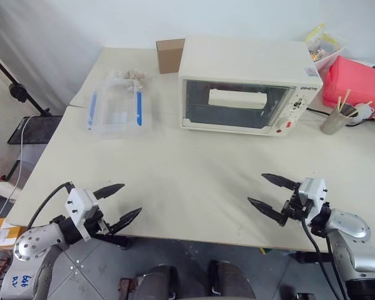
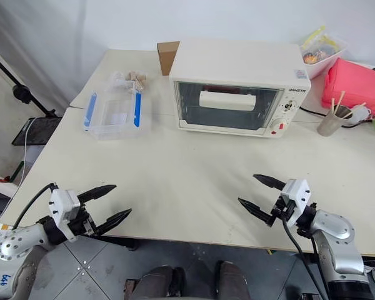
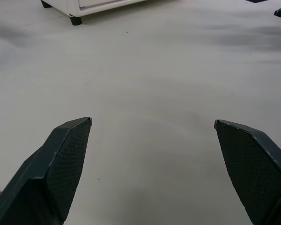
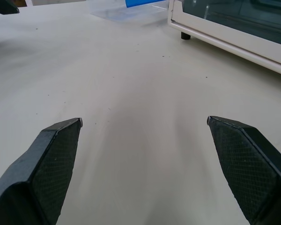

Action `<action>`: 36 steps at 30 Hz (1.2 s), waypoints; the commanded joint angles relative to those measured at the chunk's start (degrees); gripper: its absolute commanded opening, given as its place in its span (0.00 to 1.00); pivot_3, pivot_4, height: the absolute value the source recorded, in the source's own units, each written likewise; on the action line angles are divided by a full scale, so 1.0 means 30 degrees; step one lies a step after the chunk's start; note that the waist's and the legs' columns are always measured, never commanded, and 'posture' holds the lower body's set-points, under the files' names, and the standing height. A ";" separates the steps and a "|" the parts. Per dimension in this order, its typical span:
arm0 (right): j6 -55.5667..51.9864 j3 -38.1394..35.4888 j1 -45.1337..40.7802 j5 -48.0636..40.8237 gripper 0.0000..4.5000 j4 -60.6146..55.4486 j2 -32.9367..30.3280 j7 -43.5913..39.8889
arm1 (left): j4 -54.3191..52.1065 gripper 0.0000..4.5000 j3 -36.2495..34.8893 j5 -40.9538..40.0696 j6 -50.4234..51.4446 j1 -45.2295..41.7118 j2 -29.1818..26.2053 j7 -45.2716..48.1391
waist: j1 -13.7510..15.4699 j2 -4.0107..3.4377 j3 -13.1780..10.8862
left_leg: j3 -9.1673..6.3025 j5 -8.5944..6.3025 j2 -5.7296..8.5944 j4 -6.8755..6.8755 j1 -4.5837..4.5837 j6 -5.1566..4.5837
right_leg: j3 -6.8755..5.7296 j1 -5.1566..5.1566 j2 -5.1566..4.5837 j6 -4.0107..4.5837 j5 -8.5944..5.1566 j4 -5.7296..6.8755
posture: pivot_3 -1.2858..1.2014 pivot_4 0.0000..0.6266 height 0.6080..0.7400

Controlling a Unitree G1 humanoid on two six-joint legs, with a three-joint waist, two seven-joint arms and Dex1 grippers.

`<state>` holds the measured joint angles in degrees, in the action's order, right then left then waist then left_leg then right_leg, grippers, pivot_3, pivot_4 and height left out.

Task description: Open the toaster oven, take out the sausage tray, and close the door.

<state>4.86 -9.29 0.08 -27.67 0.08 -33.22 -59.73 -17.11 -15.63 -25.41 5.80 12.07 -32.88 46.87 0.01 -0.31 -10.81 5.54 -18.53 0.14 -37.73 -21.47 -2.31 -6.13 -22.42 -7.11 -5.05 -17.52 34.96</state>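
Contents behind the toaster oven (image 1: 247, 84) door (image 1: 232, 104) glass are indiscernible, the red container (image 1: 357, 81) is cut by the frame edge, and both wrist views crop the oven to its base.

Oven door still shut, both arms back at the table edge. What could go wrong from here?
1. The handle is a short bar mid-door; an off-centre grab may slip.
2. The oven stands free on the table; pulling could drag it.
3. The cup of sticks stands close by; the right gripper could clip it.

Left gripper (image 1: 122, 203) and right gripper (image 1: 262, 190) both held level, fingers spread wide with nothing between them, tips angled toward each other
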 commanded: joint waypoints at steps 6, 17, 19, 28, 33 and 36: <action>-0.2365 -0.0410 -0.2545 -0.1473 1.00 -0.0493 0.0367 0.0936 | -0.0653 0.99 -0.0799 -0.3162 0.2182 -0.1182 -0.0447 0.0581 | -0.0050 -0.0004 -0.0003 | 0.0001 0.0009 0.0000 -0.0002 0.0003 -0.0005 | 0.0002 -0.0005 0.0001 -0.0001 0.0001 0.0015 | 0.52 0.24 1.00; -0.4281 -0.1702 -0.8285 -0.1985 1.00 0.3075 0.0344 0.2353 | -0.0967 0.99 -0.1332 -0.7038 0.4334 -0.3984 -0.0370 0.1766 | -0.0060 -0.0007 -0.0004 | -0.0007 0.0032 0.0015 -0.0018 -0.0006 -0.0043 | -0.0044 0.0002 0.0005 -0.0017 0.0010 0.0073 | 0.52 0.24 1.00; -0.4209 -0.1478 -0.9696 -0.1964 1.00 0.3658 0.0477 0.2058 | -0.1279 0.99 -0.0905 -0.6906 0.4359 -0.4257 0.0104 0.1281 | -0.0076 -0.0008 -0.0006 | 0.0002 0.0046 0.0015 -0.0021 -0.0012 -0.0070 | -0.0052 0.0002 0.0008 -0.0022 0.0012 0.0099 | 0.52 0.24 1.00; -0.4457 -0.0703 -1.1757 -0.1931 1.00 0.3052 0.1661 0.1616 | -0.0937 0.99 0.0055 -0.6273 0.4255 -0.4489 0.0740 0.0920 | -0.0113 -0.0010 -0.0007 | 0.0021 0.0060 -0.0003 -0.0068 -0.0011 -0.0069 | -0.0050 -0.0005 0.0021 -0.0024 0.0013 0.0165 | 0.52 0.24 1.00; -0.5015 0.0137 -1.0944 -0.2034 1.00 0.1299 0.1255 0.0094 | -0.0440 0.99 0.0392 -0.6083 0.4248 -0.5004 0.1280 0.0544 | -0.0190 -0.0015 -0.0010 | 0.0020 0.0058 0.0001 -0.0068 -0.0015 -0.0073 | -0.0052 -0.0014 0.0017 -0.0024 0.0013 0.0167 | 0.52 0.24 1.00; -0.3892 0.0637 -0.9643 -0.1431 1.00 0.0567 0.0463 -0.1729 | 0.0016 0.99 0.0341 -0.6412 0.4626 -0.5620 0.1554 0.0162 | -0.0377 -0.0015 -0.0010 | 0.0024 0.0058 -0.0031 -0.0058 -0.0014 -0.0072 | -0.0052 -0.0018 0.0059 -0.0024 0.0013 0.0166 | 0.52 0.24 1.00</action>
<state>-9.41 -8.50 -29.25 -32.04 5.98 -30.93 -60.90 -16.93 -14.09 -43.95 19.56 -4.10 -28.30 47.97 -1.12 -0.36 -10.84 5.62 -18.36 0.02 -37.90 -21.52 -2.53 -6.29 -22.47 -6.89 -5.12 -17.48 35.45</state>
